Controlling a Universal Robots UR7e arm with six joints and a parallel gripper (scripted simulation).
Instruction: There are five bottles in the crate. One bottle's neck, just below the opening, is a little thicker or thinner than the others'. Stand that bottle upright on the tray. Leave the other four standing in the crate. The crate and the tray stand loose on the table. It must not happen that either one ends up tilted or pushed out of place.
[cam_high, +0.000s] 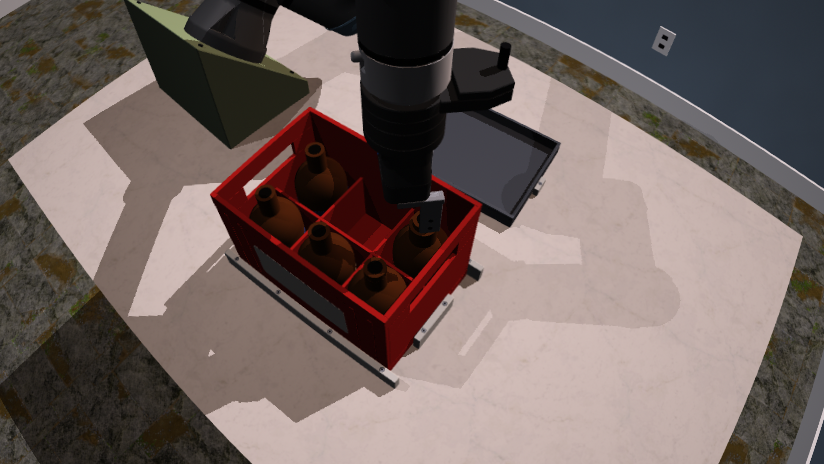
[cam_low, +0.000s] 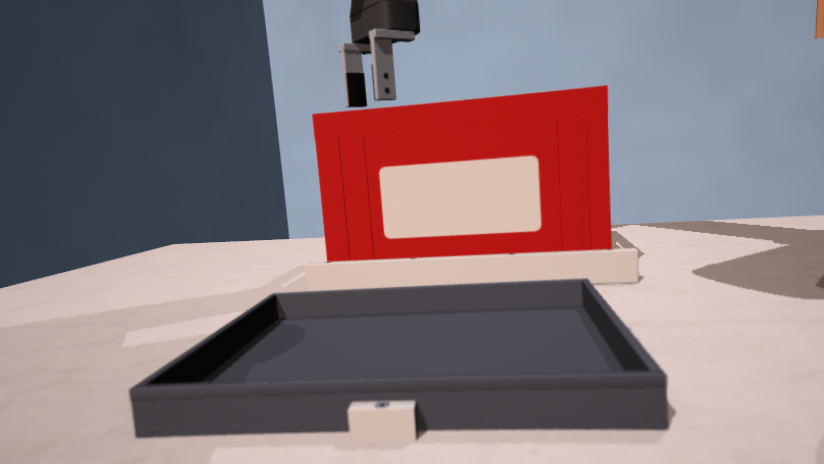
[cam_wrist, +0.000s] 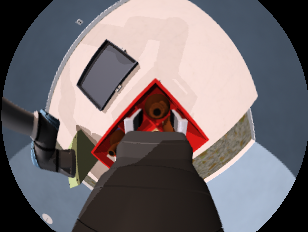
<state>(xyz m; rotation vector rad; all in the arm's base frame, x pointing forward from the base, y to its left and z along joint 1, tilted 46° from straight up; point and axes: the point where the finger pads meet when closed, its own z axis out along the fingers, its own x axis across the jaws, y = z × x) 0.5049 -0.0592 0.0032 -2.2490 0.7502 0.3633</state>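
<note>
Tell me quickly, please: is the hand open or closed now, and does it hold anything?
Hand: open, holding nothing; it hangs just above the crate, over one bottle.

Five brown glass bottles (cam_high: 315, 176) are standing in the red plastic crate (cam_high: 369, 325), one compartment staying free. The dark shallow tray (cam_high: 521, 201) is lying just behind it. My open claw (cam_low: 369, 86) is hanging above the crate's corner bottle (cam_high: 416, 247).

Pale marble surface (cam_high: 634, 322) in a blue-walled room

We see mossy stone floor (cam_high: 51, 172) around it, a grey curb (cam_high: 663, 95), a wall outlet (cam_high: 663, 40), and broad soft shadows.
</note>
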